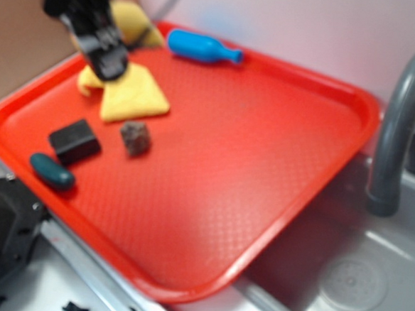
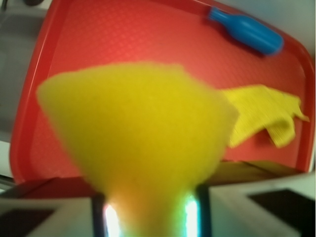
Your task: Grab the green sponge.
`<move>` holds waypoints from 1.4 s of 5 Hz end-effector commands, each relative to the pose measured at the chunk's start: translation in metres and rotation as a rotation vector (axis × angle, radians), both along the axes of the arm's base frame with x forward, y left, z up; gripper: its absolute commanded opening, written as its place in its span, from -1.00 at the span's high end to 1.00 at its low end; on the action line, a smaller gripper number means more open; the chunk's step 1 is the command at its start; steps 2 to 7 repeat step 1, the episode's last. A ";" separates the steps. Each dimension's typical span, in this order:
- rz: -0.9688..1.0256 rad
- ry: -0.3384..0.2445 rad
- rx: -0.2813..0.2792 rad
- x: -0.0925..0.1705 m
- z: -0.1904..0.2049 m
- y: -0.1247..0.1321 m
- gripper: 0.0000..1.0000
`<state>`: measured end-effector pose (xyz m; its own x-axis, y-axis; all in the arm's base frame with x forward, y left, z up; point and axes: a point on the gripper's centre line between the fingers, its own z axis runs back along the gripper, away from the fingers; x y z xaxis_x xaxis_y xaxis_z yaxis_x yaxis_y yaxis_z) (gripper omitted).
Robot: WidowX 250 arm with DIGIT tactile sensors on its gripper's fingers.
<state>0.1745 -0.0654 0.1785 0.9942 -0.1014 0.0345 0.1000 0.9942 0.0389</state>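
The green sponge is a chunky yellow foam wedge that fills the middle of the wrist view. Its narrow end is squeezed between my gripper's two fingers, so the gripper is shut on it. The sponge hangs above the red tray. In the exterior view the dark arm stands over the tray's back left corner. A yellow lump there, the sponge, shows just beside the arm, partly hidden by it. No dark scouring face shows.
A folded yellow cloth lies under the arm. A blue bottle lies by the back rim. A black block, a brown lump and a teal oval sit front left. Faucet and sink are right.
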 end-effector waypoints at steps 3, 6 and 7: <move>-0.139 -0.057 -0.037 -0.006 0.019 -0.010 1.00; -0.139 -0.057 -0.037 -0.006 0.019 -0.010 1.00; -0.139 -0.057 -0.037 -0.006 0.019 -0.010 1.00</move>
